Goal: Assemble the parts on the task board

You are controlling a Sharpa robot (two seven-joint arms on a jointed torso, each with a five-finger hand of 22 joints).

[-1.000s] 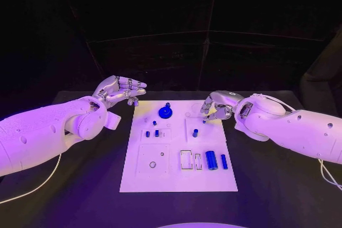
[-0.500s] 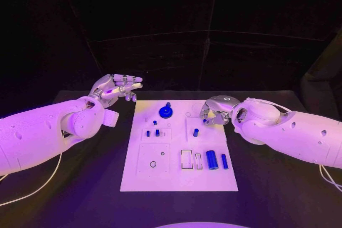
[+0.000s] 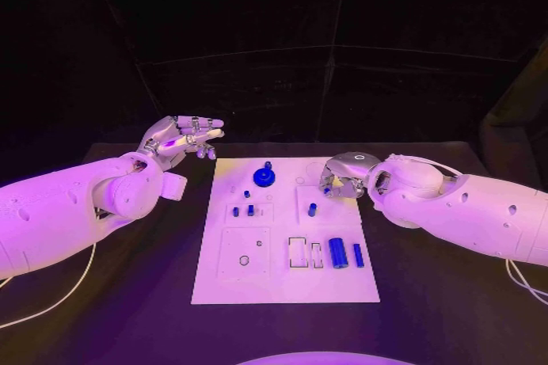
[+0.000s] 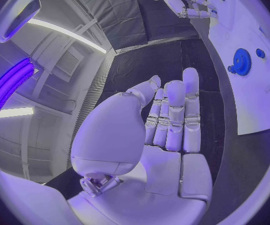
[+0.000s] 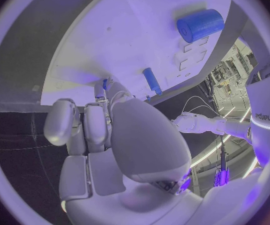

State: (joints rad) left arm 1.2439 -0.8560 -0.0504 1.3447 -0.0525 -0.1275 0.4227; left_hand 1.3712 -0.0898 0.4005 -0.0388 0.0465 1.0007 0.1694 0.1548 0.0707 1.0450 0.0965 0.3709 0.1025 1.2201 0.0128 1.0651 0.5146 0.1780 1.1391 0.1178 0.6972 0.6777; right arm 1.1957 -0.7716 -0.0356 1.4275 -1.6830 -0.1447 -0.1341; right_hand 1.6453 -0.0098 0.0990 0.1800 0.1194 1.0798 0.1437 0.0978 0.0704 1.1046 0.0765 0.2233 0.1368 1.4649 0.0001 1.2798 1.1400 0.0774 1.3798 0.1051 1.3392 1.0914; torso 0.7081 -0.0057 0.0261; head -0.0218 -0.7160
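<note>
**Fingers at the board's far end**

Fingers of the right hand [image 3: 343,175] curl down at the task board's [image 3: 286,290] far right edge; whether they pinch a part is unclear. Left hand [image 3: 180,139] hovers off the board, fingers together, holding nothing. Blue gear [image 3: 265,177] sits near the far edge.

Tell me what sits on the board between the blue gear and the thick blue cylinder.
In the head view, a small upright blue peg stands on the white task board, roughly between the blue gear and the thick blue cylinder; there are also a raised white plate and rectangular frames.
</note>
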